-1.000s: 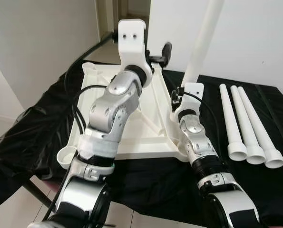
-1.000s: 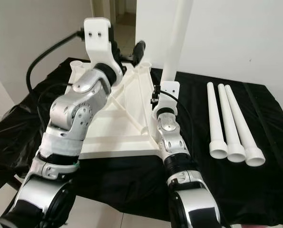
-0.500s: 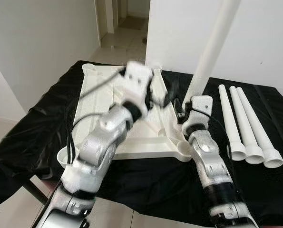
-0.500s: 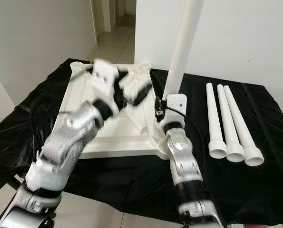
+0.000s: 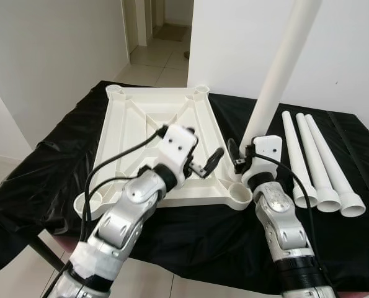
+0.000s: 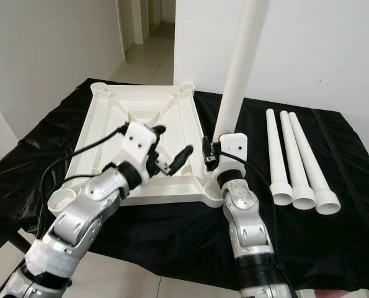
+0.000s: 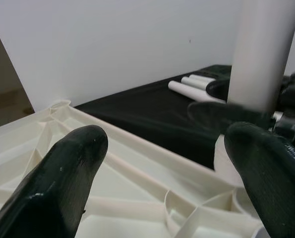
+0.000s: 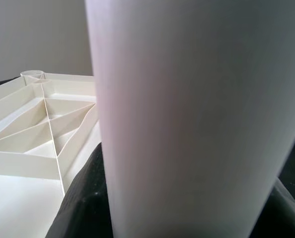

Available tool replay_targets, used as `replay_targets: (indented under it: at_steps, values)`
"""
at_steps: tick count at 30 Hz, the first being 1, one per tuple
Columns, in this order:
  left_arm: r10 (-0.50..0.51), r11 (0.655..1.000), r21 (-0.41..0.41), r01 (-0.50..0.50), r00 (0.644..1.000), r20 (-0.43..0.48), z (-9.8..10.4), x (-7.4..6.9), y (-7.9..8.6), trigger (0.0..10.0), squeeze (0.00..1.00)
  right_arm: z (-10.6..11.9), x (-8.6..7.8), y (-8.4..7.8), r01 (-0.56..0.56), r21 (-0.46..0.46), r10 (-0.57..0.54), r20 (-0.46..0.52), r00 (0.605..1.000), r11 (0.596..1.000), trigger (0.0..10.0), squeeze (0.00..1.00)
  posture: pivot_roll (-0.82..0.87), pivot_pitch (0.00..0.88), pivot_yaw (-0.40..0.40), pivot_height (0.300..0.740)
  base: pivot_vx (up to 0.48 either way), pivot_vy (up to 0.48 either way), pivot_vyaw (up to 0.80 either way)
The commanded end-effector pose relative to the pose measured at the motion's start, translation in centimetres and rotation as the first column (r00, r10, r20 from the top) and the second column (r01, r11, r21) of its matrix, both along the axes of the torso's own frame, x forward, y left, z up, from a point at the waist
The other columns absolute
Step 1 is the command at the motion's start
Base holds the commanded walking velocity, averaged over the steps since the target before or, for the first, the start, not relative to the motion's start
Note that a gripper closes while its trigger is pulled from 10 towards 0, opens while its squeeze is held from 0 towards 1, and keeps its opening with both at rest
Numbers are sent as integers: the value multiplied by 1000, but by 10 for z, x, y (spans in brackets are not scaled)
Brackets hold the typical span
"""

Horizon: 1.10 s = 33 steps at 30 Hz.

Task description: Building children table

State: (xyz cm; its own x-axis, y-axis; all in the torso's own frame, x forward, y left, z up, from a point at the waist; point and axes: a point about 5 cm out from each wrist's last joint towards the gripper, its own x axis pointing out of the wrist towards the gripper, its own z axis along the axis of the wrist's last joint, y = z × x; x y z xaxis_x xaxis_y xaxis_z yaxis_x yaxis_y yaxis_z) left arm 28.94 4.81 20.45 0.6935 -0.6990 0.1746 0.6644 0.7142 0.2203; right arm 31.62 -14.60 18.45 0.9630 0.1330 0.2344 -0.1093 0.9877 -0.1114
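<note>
My right gripper (image 5: pixel 239 155) is clamped on a leg (image 5: pixel 277 81), upright at the near right corner of the upside-down tabletop (image 5: pixel 141 133) on the black surface (image 5: pixel 41 167). Left gripper (image 5: pixel 204 162) hovers w/ fingers apart over tabletop, empty. 3 legs (image 5: pixel 314 161) lie to the right.

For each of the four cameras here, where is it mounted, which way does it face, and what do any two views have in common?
Left eye and right eye: on the head, looking forward and down at the upturned tabletop on black cloth; both silver arms show.
Left wrist: looks along the open left gripper across the tabletop's ribs toward the upright leg.
Right wrist: looks at that leg, close up, held in the right gripper.
Shared: both wrist views show the leg and tabletop; the left wrist and eye views also show three spare legs.
</note>
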Motion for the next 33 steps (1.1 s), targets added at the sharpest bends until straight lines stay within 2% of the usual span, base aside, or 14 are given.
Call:
replay_targets:
  at_steps: [1,5,10,15,23,33]
  values:
    - [-148,986,76,148,989,-10,-10,-6,-5,10000,0,4,-3,-3,-2,1,2,11,1000,1000,10000,0,16,28,-4,740,0,0,0]
    - [-161,979,117,167,985,-59,-28,-9,1,10000,0,4,-6,-4,-4,3,4,7,1000,1000,10000,0,11,33,1,740,0,0,0]
    - [-175,973,142,183,982,-66,-32,-12,3,10000,0,1,-8,-5,-6,-1,6,-3,1000,1000,10000,0,11,35,2,740,0,0,0]
    - [-184,962,185,201,977,-106,-44,-16,7,10000,0,-4,-11,-4,-30,-22,29,-27,999,999,10000,0,11,37,0,740,0,0,0]
    - [-227,955,162,250,963,-144,-48,-24,5,10000,0,-9,-11,0,-70,-49,67,-55,996,996,10000,0,13,40,-3,740,0,0,0]
    - [-243,949,168,266,959,-143,-46,-23,7,10000,0,-17,-12,5,-116,-93,108,-89,990,989,10000,0,20,39,-4,740,0,0,0]
